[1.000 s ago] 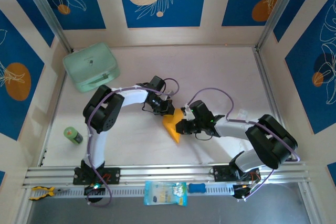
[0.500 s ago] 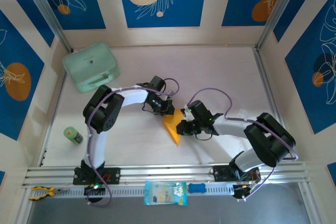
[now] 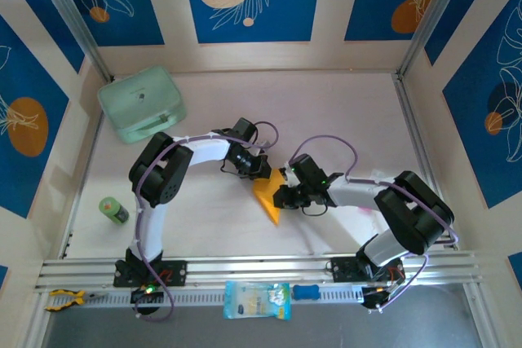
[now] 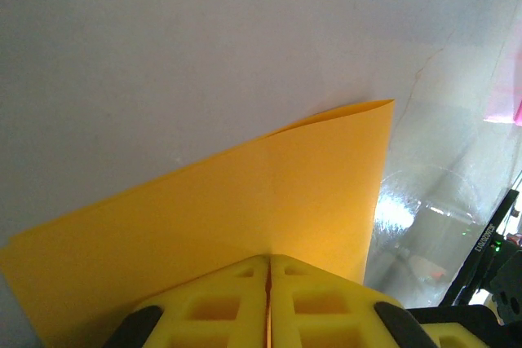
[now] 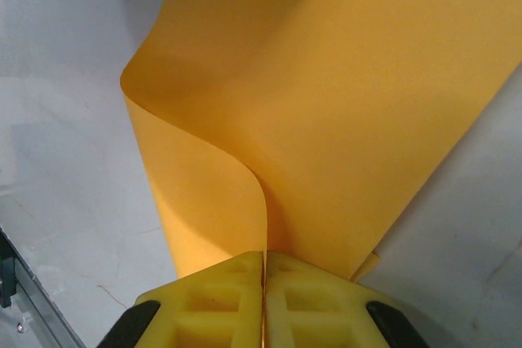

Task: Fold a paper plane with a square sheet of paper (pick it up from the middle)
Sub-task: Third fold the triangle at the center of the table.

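The orange-yellow square sheet of paper point(image 3: 267, 199) is folded into a pointed, paper-plane-like shape at the table's middle, tip toward the near edge. My left gripper point(image 3: 263, 171) is shut on its far edge. In the left wrist view the yellow fingertips meet on the paper point(image 4: 245, 193) at the left gripper point(image 4: 267, 262). My right gripper point(image 3: 282, 196) is shut on the sheet's right side. In the right wrist view a layer of the paper point(image 5: 342, 95) curls up into the pinched right gripper point(image 5: 263, 257).
A mint-green case point(image 3: 141, 103) lies at the back left, a small green can point(image 3: 112, 209) at the left edge. A pale blue packet point(image 3: 256, 299), a blue object point(image 3: 305, 292) and a yellow clamp point(image 3: 64, 299) sit on the front rail.
The right arm's elbow has edged slightly left. Both grippers stay shut on the paper, which has hardly moved.
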Robot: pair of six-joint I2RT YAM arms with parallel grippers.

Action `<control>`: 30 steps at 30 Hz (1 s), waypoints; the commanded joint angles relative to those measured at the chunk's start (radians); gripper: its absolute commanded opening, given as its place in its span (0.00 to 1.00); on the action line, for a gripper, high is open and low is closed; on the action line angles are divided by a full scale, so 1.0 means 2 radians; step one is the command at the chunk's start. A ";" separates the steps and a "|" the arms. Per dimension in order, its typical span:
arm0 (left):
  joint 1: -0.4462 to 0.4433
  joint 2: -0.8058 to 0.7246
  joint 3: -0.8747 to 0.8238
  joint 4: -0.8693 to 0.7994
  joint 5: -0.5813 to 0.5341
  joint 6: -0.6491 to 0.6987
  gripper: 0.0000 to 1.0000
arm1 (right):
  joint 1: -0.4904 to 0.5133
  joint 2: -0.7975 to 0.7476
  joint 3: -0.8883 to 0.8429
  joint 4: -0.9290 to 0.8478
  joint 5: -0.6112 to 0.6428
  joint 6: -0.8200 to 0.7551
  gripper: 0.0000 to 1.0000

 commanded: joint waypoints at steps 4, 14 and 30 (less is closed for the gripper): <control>-0.004 -0.001 -0.005 -0.045 -0.032 0.014 0.09 | 0.004 0.005 0.012 -0.027 0.010 -0.002 0.09; -0.004 0.000 -0.004 -0.045 -0.030 0.014 0.09 | 0.006 0.006 0.011 -0.024 0.008 0.001 0.09; -0.005 -0.001 -0.005 -0.045 -0.030 0.014 0.09 | 0.009 0.020 0.012 -0.028 0.012 0.003 0.09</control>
